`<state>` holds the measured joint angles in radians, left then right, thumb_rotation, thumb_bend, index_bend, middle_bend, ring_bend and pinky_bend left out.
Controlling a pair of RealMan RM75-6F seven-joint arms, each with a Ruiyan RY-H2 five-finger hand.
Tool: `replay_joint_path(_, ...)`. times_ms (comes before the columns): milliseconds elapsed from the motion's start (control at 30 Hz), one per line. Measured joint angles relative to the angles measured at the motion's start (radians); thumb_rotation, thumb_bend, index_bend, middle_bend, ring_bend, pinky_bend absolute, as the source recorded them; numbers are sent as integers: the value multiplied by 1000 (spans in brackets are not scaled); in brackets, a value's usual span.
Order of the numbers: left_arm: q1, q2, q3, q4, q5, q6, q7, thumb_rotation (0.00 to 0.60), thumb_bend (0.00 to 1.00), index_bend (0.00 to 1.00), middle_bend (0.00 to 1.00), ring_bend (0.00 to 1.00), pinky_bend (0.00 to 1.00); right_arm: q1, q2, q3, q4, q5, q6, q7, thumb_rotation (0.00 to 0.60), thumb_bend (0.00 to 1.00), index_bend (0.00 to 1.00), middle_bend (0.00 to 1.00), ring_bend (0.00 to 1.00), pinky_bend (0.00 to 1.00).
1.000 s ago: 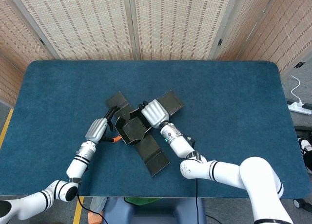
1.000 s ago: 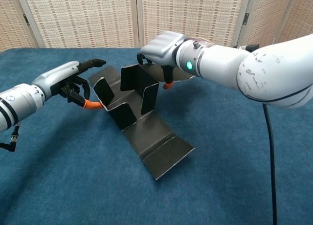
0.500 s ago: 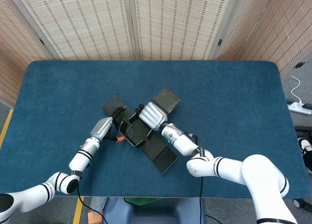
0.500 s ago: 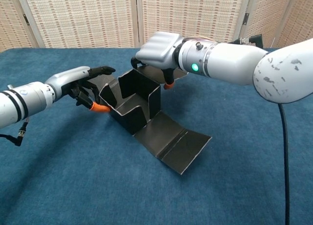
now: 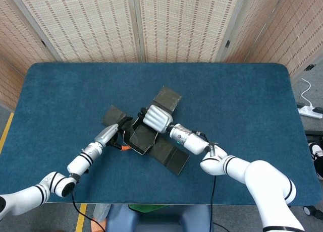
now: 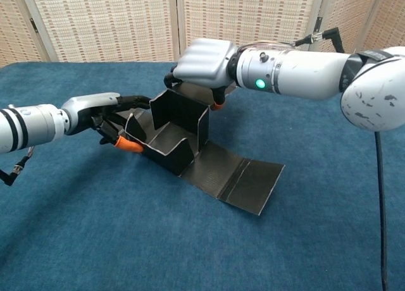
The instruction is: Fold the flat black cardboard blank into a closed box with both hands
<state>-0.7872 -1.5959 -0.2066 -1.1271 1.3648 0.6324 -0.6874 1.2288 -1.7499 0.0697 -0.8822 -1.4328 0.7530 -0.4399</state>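
Head and chest views of the folding stage. The black cardboard blank (image 6: 190,145) lies near the middle of the blue table (image 5: 242,106), partly folded: several panels stand upright around a shallow tray-like centre, while a long creased flap (image 6: 243,183) lies flat on the cloth, extending toward the robot and its right. In the head view, two further flaps (image 5: 166,97) project flat from the far and left sides of the raised part.

The right hand (image 6: 201,62) sits above the far upright wall, palm down, its fingers curled over the top edge of that wall; an orange fingertip (image 6: 217,105) shows just behind the panel. The fingers touch the cardboard, but whether they pinch it cannot be told.

The left hand (image 6: 101,112) reaches in from the left, level with the table. Its dark fingers extend toward the left wall of the blank, and an orange-tipped finger (image 6: 130,146) rests against the lower left edge of the cardboard. A firm grip cannot be confirmed from either view.

A woven screen (image 5: 151,25) stands behind the table.
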Motion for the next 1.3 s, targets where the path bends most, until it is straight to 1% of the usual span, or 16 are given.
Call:
replay_joint_path(200,-9,25,15,-2,34,-10,-120,600,235,0,0,533,816,19,-27,-54,109,-125,39,181,600,371,484,554,803,1000)
replay_joint_path(333,-11,54,34,-10,68,-6,-206,600,235,0,0,533,816,31,-59,-91,186,-203,91,298,600,371,484,551,803,1000)
replay_joint_path(433,-12,72,54,-12,89,1,-247,600,234,0,0,534,816,38,-81,-116,239,-255,143,370,600,371,484,546,802,1000)
replay_joint_path(633,-10,103,82,-28,106,13,-288,600,234,0,0,534,816,47,-111,-152,322,-325,238,477,600,371,484,543,803,1000)
replay_joint_path(767,-14,107,98,-32,113,14,-309,600,232,0,0,533,816,49,-126,-172,376,-353,263,516,600,371,484,539,799,1000)
replay_joint_path(1000,-44,66,91,23,85,-29,-316,600,232,5,0,533,816,51,-160,-191,477,-370,257,551,600,371,484,525,796,1000)
replay_joint_path(1100,-56,61,92,33,85,-47,-354,600,234,35,9,534,816,53,-170,-199,502,-377,257,559,600,371,484,523,796,1000)
replay_joint_path(1200,-66,59,100,42,100,-57,-415,600,235,67,23,534,816,52,-178,-206,524,-383,260,564,600,371,484,520,796,1000)
replay_joint_path(1300,-73,53,113,61,127,-54,-493,600,235,75,30,533,816,50,-186,-212,549,-386,261,566,600,371,484,519,795,1000)
